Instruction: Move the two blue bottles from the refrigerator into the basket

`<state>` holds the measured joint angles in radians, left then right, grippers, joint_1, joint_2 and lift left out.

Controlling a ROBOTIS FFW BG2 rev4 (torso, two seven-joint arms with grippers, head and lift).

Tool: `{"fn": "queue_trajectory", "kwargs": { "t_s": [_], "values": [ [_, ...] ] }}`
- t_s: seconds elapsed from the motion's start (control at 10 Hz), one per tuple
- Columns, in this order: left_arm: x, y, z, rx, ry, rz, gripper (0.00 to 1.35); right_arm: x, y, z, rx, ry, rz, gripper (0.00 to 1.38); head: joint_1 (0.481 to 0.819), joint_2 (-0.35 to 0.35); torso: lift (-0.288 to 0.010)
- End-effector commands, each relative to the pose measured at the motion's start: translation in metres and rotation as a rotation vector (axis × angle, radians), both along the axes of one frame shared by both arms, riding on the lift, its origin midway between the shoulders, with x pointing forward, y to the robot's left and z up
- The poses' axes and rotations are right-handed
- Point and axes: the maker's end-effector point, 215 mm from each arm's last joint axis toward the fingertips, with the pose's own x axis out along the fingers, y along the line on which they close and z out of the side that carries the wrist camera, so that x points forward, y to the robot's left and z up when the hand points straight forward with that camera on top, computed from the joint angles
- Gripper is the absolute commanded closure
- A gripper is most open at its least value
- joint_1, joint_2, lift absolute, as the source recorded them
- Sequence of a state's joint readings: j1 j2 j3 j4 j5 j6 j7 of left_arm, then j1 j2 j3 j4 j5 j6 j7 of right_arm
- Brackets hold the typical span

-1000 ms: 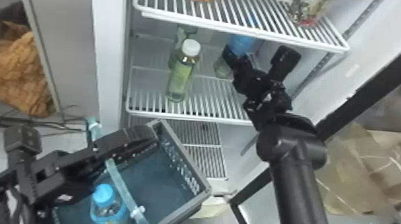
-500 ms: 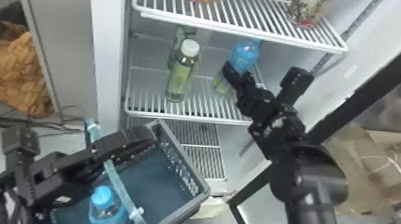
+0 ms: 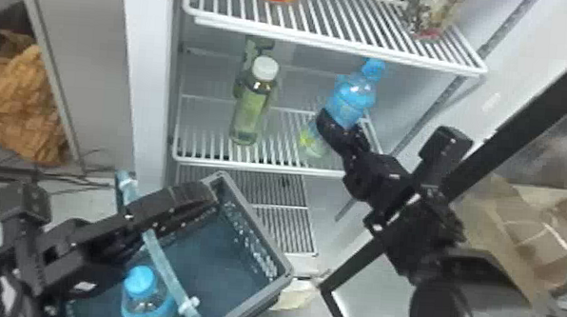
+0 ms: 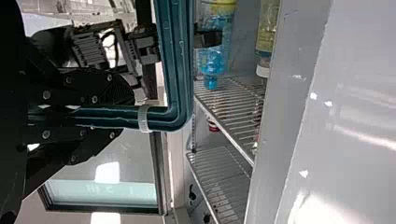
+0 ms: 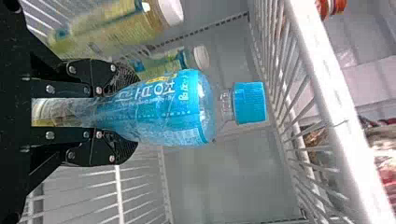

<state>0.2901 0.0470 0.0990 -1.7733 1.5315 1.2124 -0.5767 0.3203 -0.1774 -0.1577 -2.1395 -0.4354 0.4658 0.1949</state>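
Blue bottle one (image 3: 146, 306) is sitting in the basket (image 3: 223, 256), left claw (image 4: 120, 116) gripping its handle (image 3: 161, 252); right claw (image 5: 133, 112) is clasping bottle two (image 5: 187, 112), awaiting transfer

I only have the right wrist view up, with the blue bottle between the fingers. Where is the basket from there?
Observer: In the head view, the basket is lower than the blue bottle and farther to the robot's left.

Operator: Okay. Anything in it that I'd have to steer around?

Observer: Yes, a blue-capped bottle is inside it, at the end nearer the robot.

Operator: And what is the other arm doing at the basket?

Observer: The left wrist view shows the left gripper closed around the basket's teal handle, one finger on each side.
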Motion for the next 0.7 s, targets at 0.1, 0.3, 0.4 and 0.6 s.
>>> {"fn": "queue_trajectory", "kwargs": {
  "t_s": [0.1,0.3,0.4,0.6],
  "values": [
    [0.000,0.000,-0.001,0.001,0.002,0.000,1.18,-0.045,0.026,0.014,0.018,0.023,0.078,1.28,0.695,-0.306,-0.216],
    [-0.001,0.000,-0.001,-0.001,0.004,0.001,1.18,-0.081,0.057,0.022,0.059,0.055,0.158,1.28,0.695,-0.290,-0.216],
    [-0.001,0.000,-0.001,-0.001,0.004,0.001,1.18,-0.097,0.075,0.021,0.083,0.082,0.202,1.28,0.695,-0.272,-0.216],
    [-0.002,0.000,-0.002,-0.001,0.007,0.001,1.18,-0.124,0.110,0.025,0.141,0.113,0.289,1.28,0.695,-0.244,-0.216]
  ]
}}
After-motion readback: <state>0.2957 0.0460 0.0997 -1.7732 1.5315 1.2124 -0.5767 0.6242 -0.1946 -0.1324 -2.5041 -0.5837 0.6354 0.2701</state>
